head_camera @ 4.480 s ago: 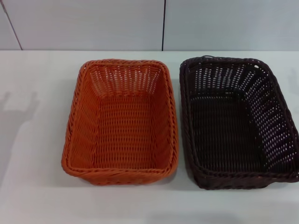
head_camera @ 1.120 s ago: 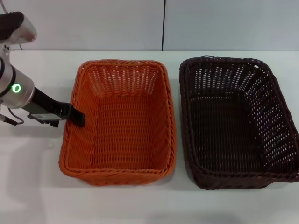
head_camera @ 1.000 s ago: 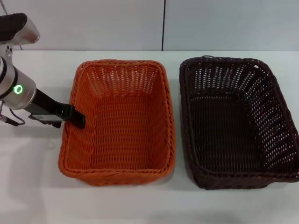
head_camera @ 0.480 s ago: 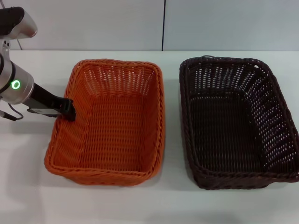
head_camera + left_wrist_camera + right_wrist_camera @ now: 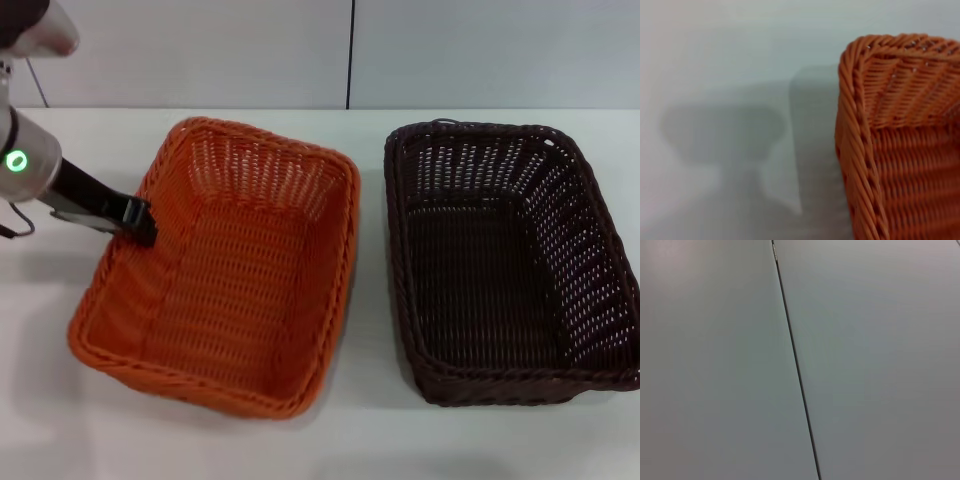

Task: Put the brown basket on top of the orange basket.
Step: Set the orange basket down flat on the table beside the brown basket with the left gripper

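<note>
The orange basket (image 5: 225,290) lies at the left of the white table, turned askew with its near end swung leftward. My left gripper (image 5: 140,222) reaches in from the left and is shut on the basket's left rim. The left wrist view shows one corner of the orange basket (image 5: 890,125) close up, with the braided rim and the table beside it. The brown basket (image 5: 500,270) sits flat on the right side of the table, apart from the orange one. My right gripper is out of view.
The white table (image 5: 60,410) runs to a pale wall (image 5: 200,50) at the back. The right wrist view shows only a grey panel with a dark seam (image 5: 795,365). A gap of bare table separates the two baskets.
My left arm came in and took hold of the orange basket's left rim. It has since pulled the basket leftward and twisted it, so its near end swung left. The brown basket has not moved.
</note>
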